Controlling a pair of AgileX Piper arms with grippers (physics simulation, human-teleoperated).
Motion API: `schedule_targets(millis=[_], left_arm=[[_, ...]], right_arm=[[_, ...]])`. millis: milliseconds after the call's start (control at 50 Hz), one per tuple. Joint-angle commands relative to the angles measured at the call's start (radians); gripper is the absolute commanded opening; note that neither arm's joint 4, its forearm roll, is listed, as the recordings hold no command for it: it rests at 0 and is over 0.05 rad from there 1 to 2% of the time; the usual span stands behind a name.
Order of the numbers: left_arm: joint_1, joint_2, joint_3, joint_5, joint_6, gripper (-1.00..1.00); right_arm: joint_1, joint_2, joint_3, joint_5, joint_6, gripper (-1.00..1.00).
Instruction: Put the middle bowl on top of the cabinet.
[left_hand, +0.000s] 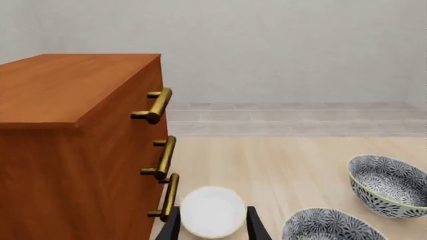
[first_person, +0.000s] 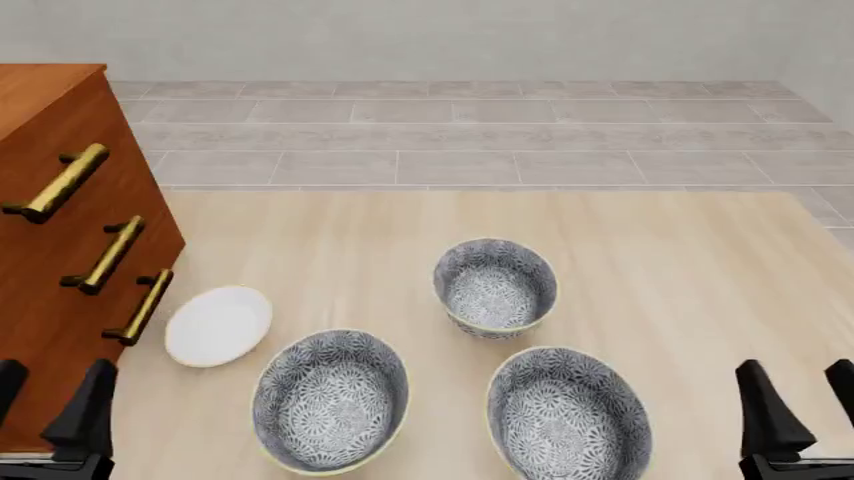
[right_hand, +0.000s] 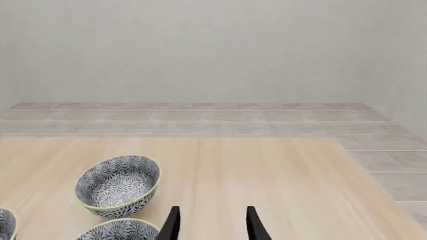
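3 patterned bowls (first_person: 495, 286) | 1 white dish (first_person: 218, 325) | 1 cabinet (first_person: 54, 250) | left gripper (first_person: 47, 415), right gripper (first_person: 798, 405) both spread, empty

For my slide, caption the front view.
Three floral bowls and a white dish beside the cabinet.

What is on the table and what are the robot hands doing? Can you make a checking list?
Surface: pale wooden table, tiled floor beyond.
Job's things: middle bowl upright on the table, untouched; cabinet at the left, drawers shut.
Clutter: two more patterned bowls; white dish beside the cabinet.
Grippers: left gripper open, empty; right gripper open, empty.
Cables: nothing seen.
Surroundings: plain grey wall.
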Motion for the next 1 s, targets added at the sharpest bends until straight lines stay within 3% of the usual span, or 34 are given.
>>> schedule_targets(millis=[20, 360, 680, 1000], left_arm=[[-0.002, 0.001, -0.008, -0.009, -0.007, 1.0], [0.003, 0.008, -0.046, 0.026, -0.009, 1.0], [-0.021, 0.213, -0.119, -0.048, 0.016, 1.0], [-0.057, 0.32, -0.171, -0.061, 0.041, 1.0]], right_arm=[[0.005, 0.012, -0.001, -0.008, 0.009, 1.0], [0.007, 0.004, -0.002, -0.001, 0.016, 1.0], [0.007, 0.004, -0.006, 0.002, 0.019, 1.0], [0.005, 0.007, -0.005, -0.002, 0.022, 1.0]])
